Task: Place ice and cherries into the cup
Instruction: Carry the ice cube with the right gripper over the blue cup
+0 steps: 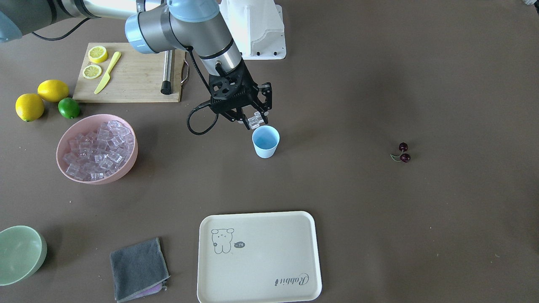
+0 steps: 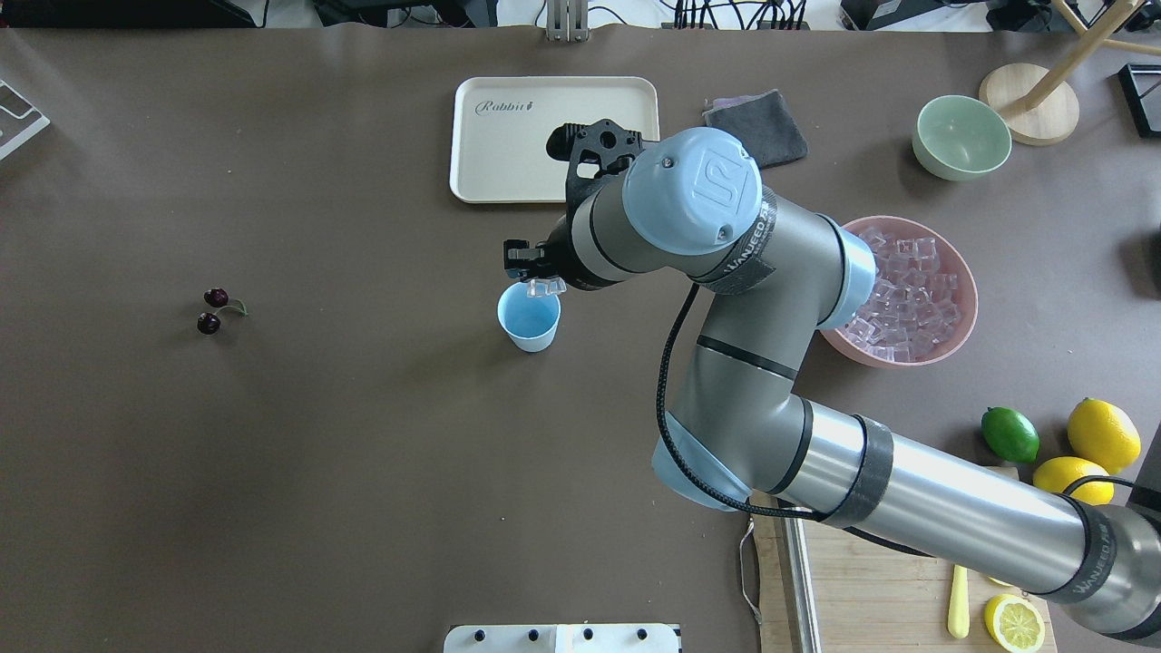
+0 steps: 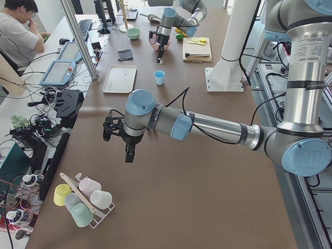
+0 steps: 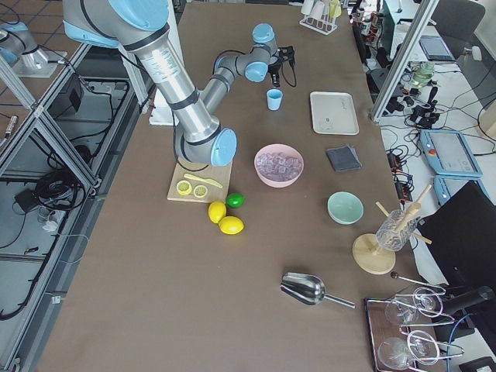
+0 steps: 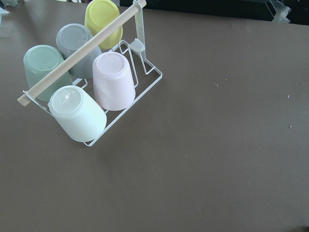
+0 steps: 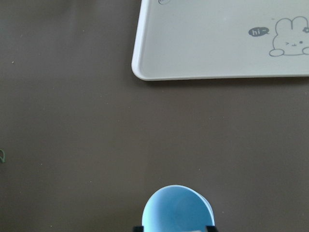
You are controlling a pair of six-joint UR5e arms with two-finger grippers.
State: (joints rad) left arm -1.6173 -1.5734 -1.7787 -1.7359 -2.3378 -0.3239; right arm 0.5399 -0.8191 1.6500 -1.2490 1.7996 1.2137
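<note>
The right gripper [image 1: 254, 120], at frame centre in the front-facing view, is clamped on clear ice [image 1: 256, 122] just above the light-blue cup [image 1: 265, 144], at its rim. More ice fills the pink bowl [image 1: 131, 162] at left. The cherries [image 1: 404, 152] lie close together at right. The left gripper [image 3: 128, 155] is open and empty.

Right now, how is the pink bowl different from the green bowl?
The pink bowl is piled with ice; the green bowl looks empty. The pink bowl is wider than the green bowl. The pink bowl sits nearer the lime and lemons, while the green bowl sits nearer the grey cloth. Both are round, open side up, and rest on the brown table.
</note>
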